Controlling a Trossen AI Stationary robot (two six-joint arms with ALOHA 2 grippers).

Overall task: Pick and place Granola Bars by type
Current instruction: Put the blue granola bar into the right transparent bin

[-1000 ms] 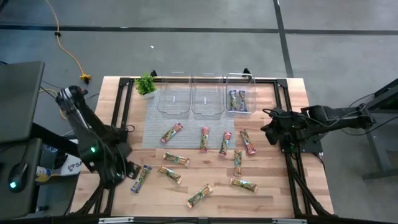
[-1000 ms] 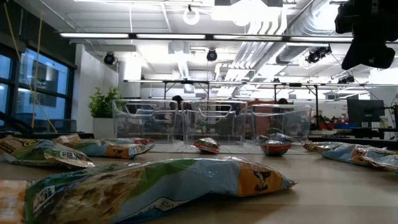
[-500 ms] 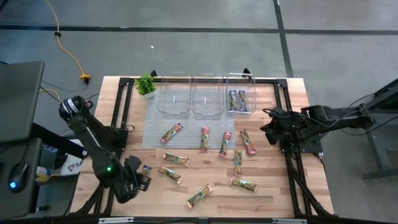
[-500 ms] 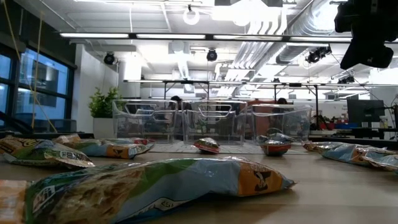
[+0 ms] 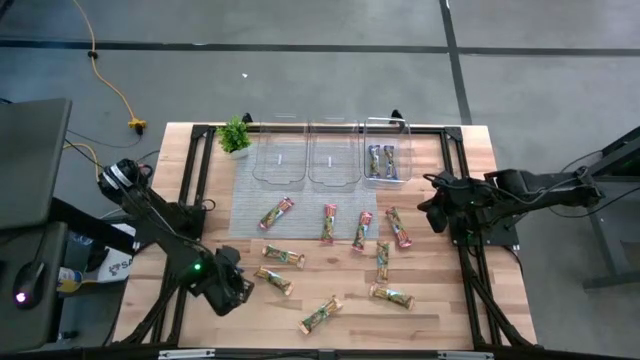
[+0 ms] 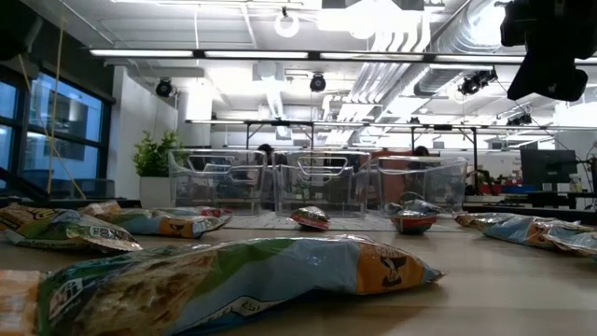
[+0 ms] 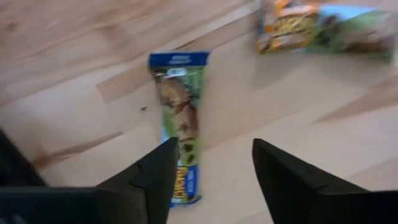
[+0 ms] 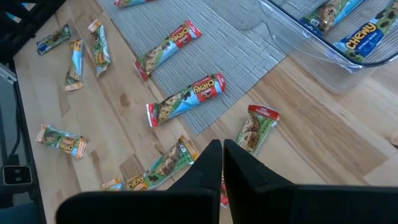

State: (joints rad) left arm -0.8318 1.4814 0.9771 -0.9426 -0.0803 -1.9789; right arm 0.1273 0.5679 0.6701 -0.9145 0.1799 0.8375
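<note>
My left gripper (image 7: 213,146) is open and hovers over a blue-ended granola bar (image 7: 180,140) that lies flat on the wood near the table's near left corner. One finger stands over the bar's near end, the other to its side. In the high view the left gripper (image 5: 232,285) hides this bar. Red bars (image 5: 329,222) lie on the grey mat, and green/tan bars (image 5: 284,256) lie on the wood nearer me. Two blue bars (image 5: 383,160) rest in the right bin. My right gripper (image 8: 222,149) is shut and waits in the air at the table's right edge (image 5: 432,213).
Three clear bins (image 5: 333,160) stand in a row at the far edge of the grey mat (image 5: 245,200). A small potted plant (image 5: 235,135) sits at the far left. A green/tan bar (image 7: 323,25) lies just beyond my left gripper. Black frame rails run along both table sides.
My left arm has swung from the table's left edge toward the right along the near side. Its gripper now stands over the blue bar and covers it in the high view. The bars have not moved.
</note>
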